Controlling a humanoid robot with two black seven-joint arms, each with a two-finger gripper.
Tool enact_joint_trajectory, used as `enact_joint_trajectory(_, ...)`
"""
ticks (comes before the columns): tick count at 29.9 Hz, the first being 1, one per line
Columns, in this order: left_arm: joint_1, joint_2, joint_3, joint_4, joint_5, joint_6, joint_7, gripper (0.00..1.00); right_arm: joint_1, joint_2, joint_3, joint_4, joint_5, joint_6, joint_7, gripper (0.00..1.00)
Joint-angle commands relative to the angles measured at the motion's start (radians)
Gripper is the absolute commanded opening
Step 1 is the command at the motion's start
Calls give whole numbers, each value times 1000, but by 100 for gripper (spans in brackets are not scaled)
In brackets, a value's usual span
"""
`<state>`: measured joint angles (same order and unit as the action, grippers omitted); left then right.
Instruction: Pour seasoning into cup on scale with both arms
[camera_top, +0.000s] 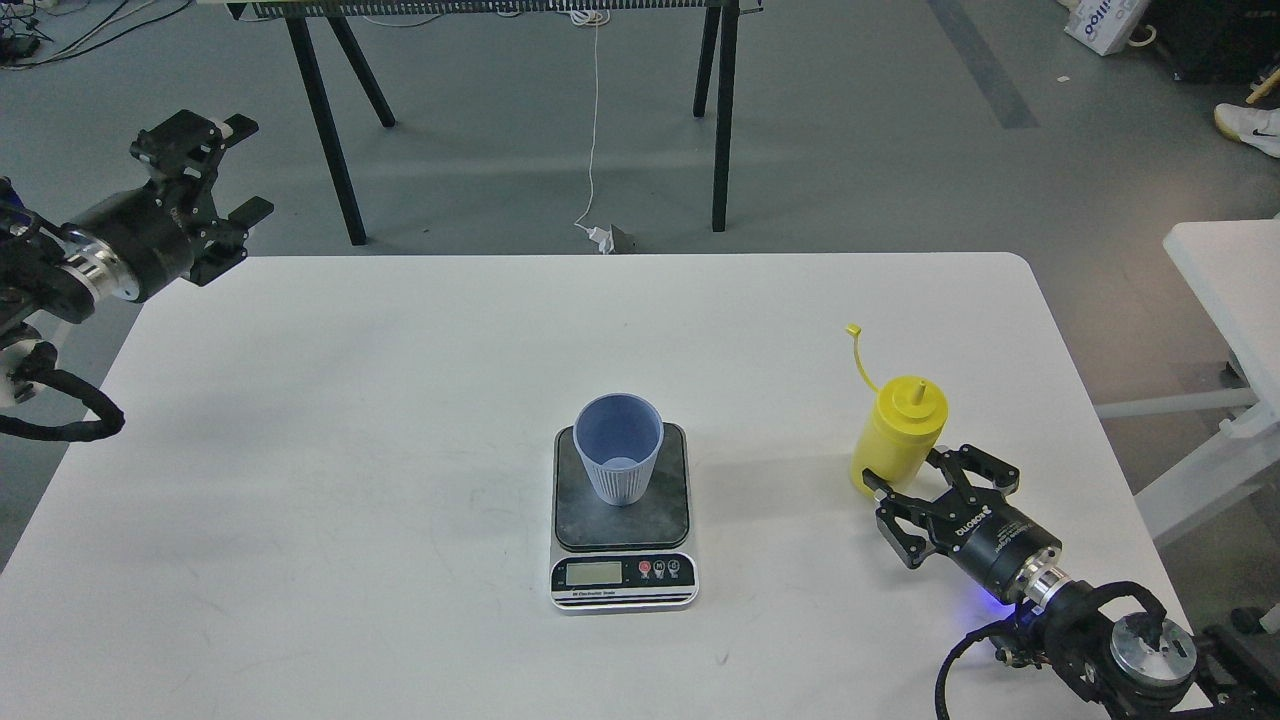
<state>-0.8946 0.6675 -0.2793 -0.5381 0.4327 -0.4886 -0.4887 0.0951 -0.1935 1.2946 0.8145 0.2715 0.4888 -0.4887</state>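
The light-blue ribbed cup (618, 450) stands upright on the dark plate of the scale (583, 520), at the middle of the white table (350, 450). The yellow seasoning bottle (900, 420) stands upright at the right, its cap (853, 329) hanging off on its tether. My right gripper (907, 478) is open, with its fingers on either side of the bottle's lower part. I cannot tell whether they touch it. My left gripper (245, 168) is open and empty, in the air past the table's far left corner.
The scale's display and buttons (622, 573) face me. A second white table (1225, 270) stands to the right. A black trestle stand (330, 130) and a white cable (595, 130) are on the floor behind the table.
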Motion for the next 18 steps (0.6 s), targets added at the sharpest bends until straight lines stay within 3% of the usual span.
enact_joint_trajectory(1,0,1,0,0,1,0,0,97,-8,0,-4,0,0,0,0,23)
enact_joint_trajectory(6,0,0,0,0,1,0,0,97,-12,0,-8,-1,-3,0,0,41)
enact_joint_trajectory(10,0,0,0,0,1,0,0,97,-20,0,-8,-1,-2,0,0,80)
enact_joint_trajectory(14,0,3,2,0,3,0,0,97,-38,-4,-6,0,0,0,0,92)
enact_joint_trajectory(18,0,3,2,0,3,0,0,97,-60,-18,-3,2,18,0,0,94)
